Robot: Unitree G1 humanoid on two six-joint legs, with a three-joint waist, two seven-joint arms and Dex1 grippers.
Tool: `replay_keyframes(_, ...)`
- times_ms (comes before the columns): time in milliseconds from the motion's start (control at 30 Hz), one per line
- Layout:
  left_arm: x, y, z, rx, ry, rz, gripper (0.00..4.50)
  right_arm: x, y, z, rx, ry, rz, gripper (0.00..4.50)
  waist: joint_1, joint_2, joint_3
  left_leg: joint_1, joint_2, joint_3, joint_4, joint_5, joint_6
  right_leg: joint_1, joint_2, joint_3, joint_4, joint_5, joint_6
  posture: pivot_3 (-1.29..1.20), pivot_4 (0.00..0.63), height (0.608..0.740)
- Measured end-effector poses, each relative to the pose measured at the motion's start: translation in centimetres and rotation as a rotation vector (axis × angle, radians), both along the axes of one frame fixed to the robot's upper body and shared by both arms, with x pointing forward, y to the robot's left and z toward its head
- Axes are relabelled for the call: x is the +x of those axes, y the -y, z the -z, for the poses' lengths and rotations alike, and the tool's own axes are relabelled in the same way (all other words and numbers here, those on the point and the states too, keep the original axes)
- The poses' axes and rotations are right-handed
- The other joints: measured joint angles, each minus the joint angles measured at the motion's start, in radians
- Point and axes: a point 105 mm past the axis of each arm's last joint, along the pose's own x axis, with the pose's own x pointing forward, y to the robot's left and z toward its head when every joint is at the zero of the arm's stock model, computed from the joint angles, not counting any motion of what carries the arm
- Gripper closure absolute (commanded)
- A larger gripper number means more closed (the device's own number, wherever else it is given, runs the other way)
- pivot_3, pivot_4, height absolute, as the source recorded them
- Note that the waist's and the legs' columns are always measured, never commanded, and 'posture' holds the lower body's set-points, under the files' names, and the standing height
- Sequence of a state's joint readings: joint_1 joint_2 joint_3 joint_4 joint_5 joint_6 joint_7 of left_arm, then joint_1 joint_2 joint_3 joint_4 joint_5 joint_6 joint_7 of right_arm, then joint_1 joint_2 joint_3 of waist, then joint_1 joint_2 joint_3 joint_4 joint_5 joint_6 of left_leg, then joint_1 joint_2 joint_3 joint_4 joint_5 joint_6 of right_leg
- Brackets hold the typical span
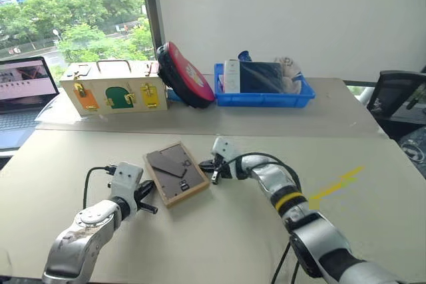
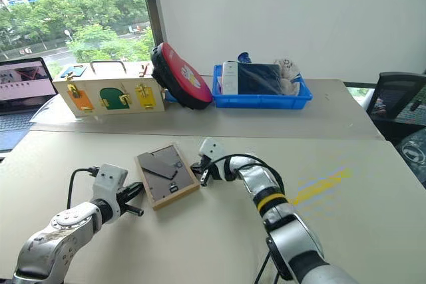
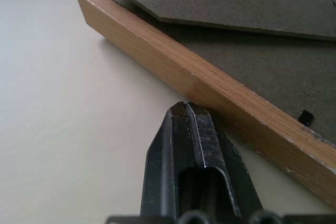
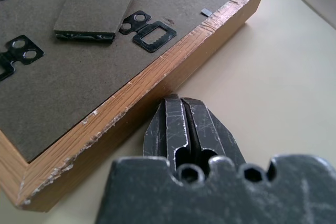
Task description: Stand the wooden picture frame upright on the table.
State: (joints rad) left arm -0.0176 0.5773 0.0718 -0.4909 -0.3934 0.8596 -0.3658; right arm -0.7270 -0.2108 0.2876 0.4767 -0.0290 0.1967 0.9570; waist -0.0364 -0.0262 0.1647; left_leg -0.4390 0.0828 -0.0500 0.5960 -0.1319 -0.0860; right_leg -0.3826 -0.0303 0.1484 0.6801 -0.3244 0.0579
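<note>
The wooden picture frame (image 1: 176, 173) lies face down on the beige table (image 1: 219, 237), its dark back panel and stand leg (image 4: 100, 1) facing up. My left gripper (image 1: 148, 195) is shut, its tip right at the frame's left wooden edge (image 3: 173, 72). My right gripper (image 1: 208, 166) is shut too, with its tip against the frame's right edge (image 4: 157, 77). Neither gripper holds anything.
At the back of the table stand a cream box with coloured doors (image 1: 114, 87), a red and black disc (image 1: 184, 74) and a blue tray (image 1: 263, 92) with items. A laptop (image 1: 22, 98) sits at far left. A yellow mark (image 1: 336, 184) lies right of the arm.
</note>
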Motion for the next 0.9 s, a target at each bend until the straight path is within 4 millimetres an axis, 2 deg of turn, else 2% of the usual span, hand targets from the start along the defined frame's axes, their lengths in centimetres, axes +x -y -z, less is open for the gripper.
replay_keyframes(100, -0.8, 0.9, 0.4, 0.012, -0.041, 0.101, 4.50, -2.4, 1.5, 0.2, -0.033, -0.044, 0.014, 4.42, -0.001, 0.008, -0.005, 0.000, 0.000, 0.000, -0.002, 0.000, 0.000, 0.000, 0.000, 0.000, -0.002, -0.001, 0.000, 0.00, 0.150, 0.735)
replay_keyframes(233, -1.0, 2.2, 0.4, 0.040, -0.066, 0.236, 4.50, -5.6, 3.6, 0.2, -0.123, -0.082, 0.054, 4.42, 0.008, 0.008, -0.005, 0.000, -0.001, 0.000, -0.001, 0.000, 0.000, 0.000, 0.000, 0.000, -0.002, -0.002, 0.000, 0.00, 0.150, 0.735)
replay_keyframes(333, -0.6, 3.0, 0.4, 0.060, -0.073, 0.316, 4.50, -7.3, 4.4, 0.2, -0.175, -0.109, 0.077, 4.42, 0.013, 0.008, -0.005, 0.000, -0.001, 0.000, 0.000, 0.000, 0.000, 0.000, -0.001, 0.001, -0.003, -0.004, 0.002, 0.00, 0.150, 0.735)
replay_keyframes(433, -0.2, 3.8, 0.4, 0.072, -0.069, 0.384, 4.50, -8.0, 5.4, 0.1, -0.205, -0.120, 0.129, 4.42, 0.025, 0.008, -0.006, 0.000, -0.002, 0.000, 0.002, 0.000, 0.000, -0.001, -0.001, 0.001, -0.004, -0.005, 0.004, 0.00, 0.150, 0.735)
replay_keyframes(600, -0.2, 3.7, 0.6, 0.091, -0.075, 0.428, 4.50, -8.0, 6.3, 0.3, -0.215, -0.118, 0.180, 4.42, 0.025, 0.007, -0.006, 0.001, -0.002, 0.000, 0.002, 0.000, 0.001, 0.001, -0.001, 0.001, -0.006, -0.005, 0.004, 0.00, 0.150, 0.735)
replay_keyframes(700, -0.7, 2.7, 0.7, 0.146, -0.094, 0.465, 4.50, -7.5, 7.4, 0.2, -0.232, -0.103, 0.212, 4.42, 0.018, 0.006, -0.008, 0.001, -0.001, 0.000, 0.001, 0.000, 0.002, 0.004, -0.001, 0.001, -0.006, -0.004, 0.004, 0.00, 0.150, 0.735)
replay_keyframes(800, -0.3, 0.8, 0.5, 0.202, -0.078, 0.481, 4.50, -6.8, 9.4, 0.1, -0.256, -0.102, 0.264, 4.42, 0.001, 0.006, -0.008, 0.008, -0.001, 0.000, -0.002, -0.001, 0.002, 0.009, -0.001, 0.001, -0.007, -0.005, 0.002, 0.00, 0.150, 0.735)
replay_keyframes(867, 0.2, -1.2, 0.5, 0.232, -0.079, 0.456, 4.50, -6.5, 10.8, 0.2, -0.262, -0.116, 0.296, 4.42, -0.015, 0.005, -0.008, 0.017, 0.000, 0.000, -0.006, -0.001, 0.002, 0.014, 0.000, 0.001, -0.007, -0.010, 0.002, 0.00, 0.150, 0.735)
replay_keyframes(900, 0.6, -3.3, 0.3, 0.246, -0.085, 0.414, 4.50, -6.2, 11.7, 0.0, -0.255, -0.129, 0.312, 4.42, -0.030, 0.005, -0.008, 0.018, 0.001, 0.000, -0.007, -0.001, 0.002, 0.015, 0.001, 0.001, -0.006, -0.011, 0.001, 0.00, 0.150, 0.735)
